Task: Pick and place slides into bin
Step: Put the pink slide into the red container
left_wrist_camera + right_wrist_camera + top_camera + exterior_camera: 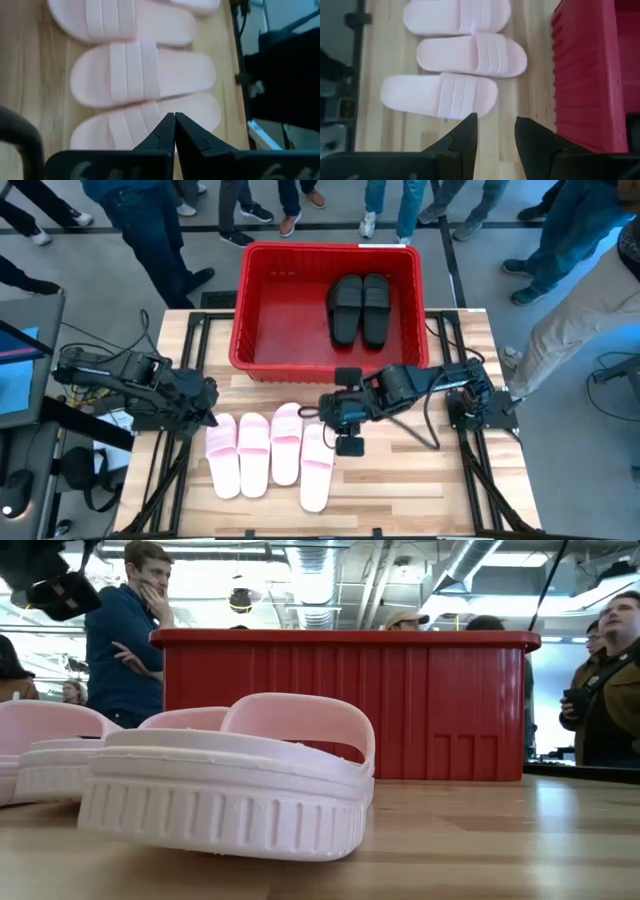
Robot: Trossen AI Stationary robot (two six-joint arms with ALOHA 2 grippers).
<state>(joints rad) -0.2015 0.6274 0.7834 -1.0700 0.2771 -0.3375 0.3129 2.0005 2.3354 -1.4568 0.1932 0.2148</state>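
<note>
- High view: four pink slides (268, 450) lie side by side on the wooden table (420, 480), just in front of the bin (250, 330); the one nearest the right arm sits a little further from the bin than the other three.
- Each pink slide is pale, open-toed, with a wide strap marked by raised stripes; the low view shows a ribbed sole edge on the nearest one (225, 790). No brand or writing can be read on them.
- Two black slides (361, 308) lie side by side inside the bin, towards its right half.
- Bin: red plastic, rectangular, with ribbed walls and a rolled rim; it stands at the table's far edge. No label is legible on it.
- Right gripper (345, 430) hangs over the table between the bin and the pink slides, close to the slide nearest it; its fingers (465, 135) stand partly apart and hold nothing.
- Left gripper (207, 412) is moving at the left end of the row of pink slides; its fingers (165, 132) are pressed together, empty.
- People (150, 220) stand around the far side of the table.
</note>
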